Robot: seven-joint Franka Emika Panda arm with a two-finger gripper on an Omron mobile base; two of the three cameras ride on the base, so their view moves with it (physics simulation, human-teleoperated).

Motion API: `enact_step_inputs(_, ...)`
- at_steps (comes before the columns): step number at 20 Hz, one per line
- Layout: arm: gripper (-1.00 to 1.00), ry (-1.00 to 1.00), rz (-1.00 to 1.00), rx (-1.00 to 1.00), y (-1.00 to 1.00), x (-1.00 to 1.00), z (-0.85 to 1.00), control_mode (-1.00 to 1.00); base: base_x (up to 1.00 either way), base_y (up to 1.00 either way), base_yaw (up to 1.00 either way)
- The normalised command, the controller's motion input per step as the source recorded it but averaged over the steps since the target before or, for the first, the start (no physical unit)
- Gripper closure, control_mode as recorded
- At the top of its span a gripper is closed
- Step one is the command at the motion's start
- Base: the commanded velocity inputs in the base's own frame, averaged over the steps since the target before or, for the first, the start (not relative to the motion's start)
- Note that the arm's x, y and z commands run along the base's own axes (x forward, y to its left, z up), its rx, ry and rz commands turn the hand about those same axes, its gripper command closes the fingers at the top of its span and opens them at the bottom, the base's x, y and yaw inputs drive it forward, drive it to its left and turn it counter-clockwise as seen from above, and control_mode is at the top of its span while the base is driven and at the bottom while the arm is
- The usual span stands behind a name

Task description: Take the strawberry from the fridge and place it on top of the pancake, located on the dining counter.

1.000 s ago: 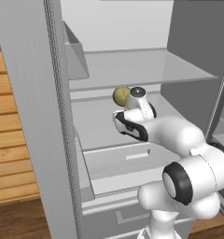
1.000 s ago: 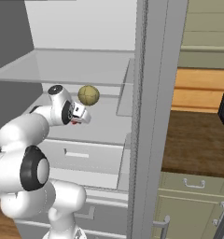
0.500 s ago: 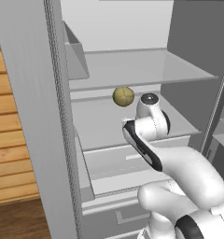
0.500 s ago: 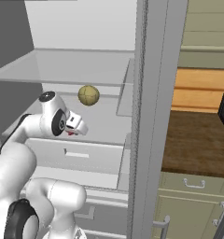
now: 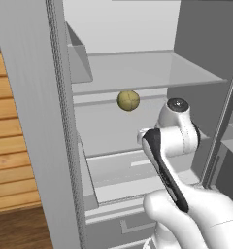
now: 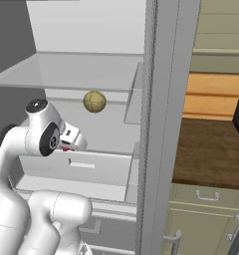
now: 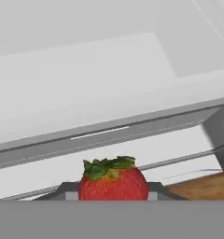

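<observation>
Left base view: the arm rises from the lower right and bends up in front of the open fridge [image 5: 50,121]. Its wrist stands level with the lower shelf, and the forearm with its dark stripe slants down toward the base. The hand itself is hidden behind the wrist. A yellow-green ball [image 5: 128,100] sits on the shelf, up and to the left of the wrist, apart from it. Below the shelf a drawer [image 5: 138,170] faces forward.

Right base view: the arm comes up from the lower left, elbow low, wrist turned toward the fridge interior. The hand [image 6: 67,145] points right from the wrist, and a speck of red, the strawberry [image 6: 65,148], shows at its tip. The ball [image 6: 94,101] lies above and to the right, not touching. To the right of the door post is a brown countertop [image 6: 211,154] over green cabinets.

Hand view: the strawberry [image 7: 113,181], with its green leaves up, sits between the two fingertips [image 7: 67,190], which are closed against its sides. Beyond it are white fridge surfaces and a strip of wood.
</observation>
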Motion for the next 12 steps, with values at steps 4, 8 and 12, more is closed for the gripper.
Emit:
enact_step_inputs(4,1.0,0.13,0.15,0.02,0.0,-0.69,0.75,-1.0,0.0,0.0,0.0)
enact_step_inputs(8,1.0,0.04,0.11,-0.01,0.0,-0.75,0.6,-1.0,0.0,0.0,0.0)
enact_step_inputs(12,1.0,0.0,0.07,-0.04,0.0,-0.85,0.47,-1.0,0.0,0.0,0.0)
